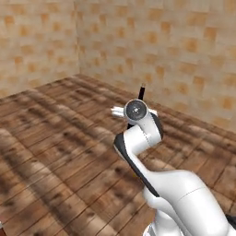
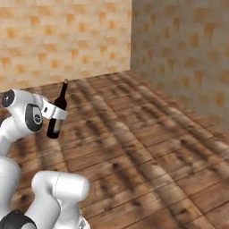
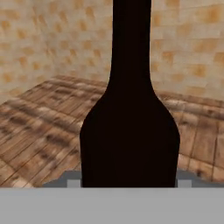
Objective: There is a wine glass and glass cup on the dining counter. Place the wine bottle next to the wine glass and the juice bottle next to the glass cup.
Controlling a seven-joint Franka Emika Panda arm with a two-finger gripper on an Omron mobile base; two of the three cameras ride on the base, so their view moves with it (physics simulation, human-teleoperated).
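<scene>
The gripper (image 2: 57, 117) is clamped on the wine bottle (image 2: 57, 112), gripping the body just below the shoulder and carrying it clear of the wooden floor (image 2: 147, 147). The bottle hangs in the air beside the arm's upper joints, roughly upright with a slight lean. That hold looks deliberate — a grasp at the widest part keeps the weight low under the jaws and the long neck free, which should limit swing while the base travels.

In the right base view the bottle reads as tall, slim and near-black, with a long narrow neck and a small lighter tip; a faint sheen shows low on the body. In the hand view the wine bottle (image 3: 129, 131) rises straight up from between the jaws, an almost featureless dark silhouette. In the left base view, just the neck (image 1: 141, 92) projects above the wrist; the rest is hidden behind the arm.

The surroundings are bare floor and tan brick walls (image 2: 67, 40). Judged from this, the bottle is in transit and its placing is not yet done — how far off the counter lies cannot be told from these views.
</scene>
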